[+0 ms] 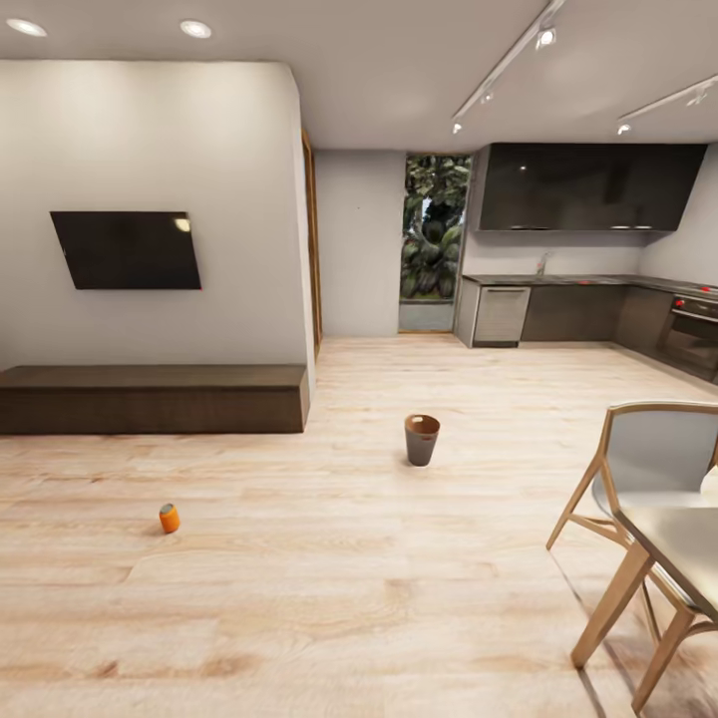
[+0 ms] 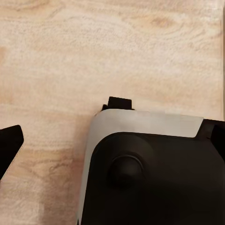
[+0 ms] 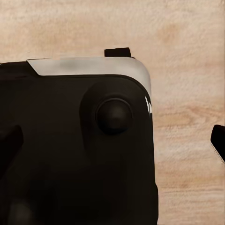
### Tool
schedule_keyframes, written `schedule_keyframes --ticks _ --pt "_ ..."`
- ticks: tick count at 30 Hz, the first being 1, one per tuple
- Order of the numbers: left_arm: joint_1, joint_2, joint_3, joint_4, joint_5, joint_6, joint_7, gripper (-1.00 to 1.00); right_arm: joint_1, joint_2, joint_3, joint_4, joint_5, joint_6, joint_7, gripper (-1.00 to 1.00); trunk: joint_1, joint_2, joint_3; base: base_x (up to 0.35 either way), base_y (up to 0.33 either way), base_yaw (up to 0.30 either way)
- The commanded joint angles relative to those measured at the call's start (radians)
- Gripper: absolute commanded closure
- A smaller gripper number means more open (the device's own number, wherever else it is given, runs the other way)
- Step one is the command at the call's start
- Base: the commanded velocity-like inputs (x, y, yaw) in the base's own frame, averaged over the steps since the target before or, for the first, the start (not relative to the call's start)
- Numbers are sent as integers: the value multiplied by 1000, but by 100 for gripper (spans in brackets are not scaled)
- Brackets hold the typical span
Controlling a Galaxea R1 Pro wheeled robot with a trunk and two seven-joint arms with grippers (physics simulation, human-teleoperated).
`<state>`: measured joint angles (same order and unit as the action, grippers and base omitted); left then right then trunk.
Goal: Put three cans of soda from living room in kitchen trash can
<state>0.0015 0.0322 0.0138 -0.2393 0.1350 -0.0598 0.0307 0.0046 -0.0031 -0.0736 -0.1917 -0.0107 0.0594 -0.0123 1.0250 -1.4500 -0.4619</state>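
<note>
We're in a home, open-plan: wall TV (image 1: 127, 249) above a long dark bench (image 1: 152, 397), wood floor (image 1: 349, 578) running to the kitchen (image 1: 588, 269) with dark cabinets and built-in oven (image 1: 691, 334).

An orange soda can (image 1: 170, 519) with a silver top stands upright on the wood floor (image 1: 329, 598) of the living room, in front of the long dark bench (image 1: 150, 397). The trash can (image 1: 422, 440), grey outside and copper-brown inside, stands upright well apart from it, toward the dark-cabineted kitchen (image 1: 588, 299).
</note>
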Motion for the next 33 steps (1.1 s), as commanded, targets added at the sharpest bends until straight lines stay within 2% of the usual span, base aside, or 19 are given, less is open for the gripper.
schedule_keyframes --ticks 1,33 --pt "0 0 0 0 0 0 0 -100 0 0 0 0 0 0 0 -100 0 0 0 337 0 0" --pt "0 0 0 0 0 0 0 -100 0 0 0 2 0 -3 0 -100 0 0 0 337 0 -9"
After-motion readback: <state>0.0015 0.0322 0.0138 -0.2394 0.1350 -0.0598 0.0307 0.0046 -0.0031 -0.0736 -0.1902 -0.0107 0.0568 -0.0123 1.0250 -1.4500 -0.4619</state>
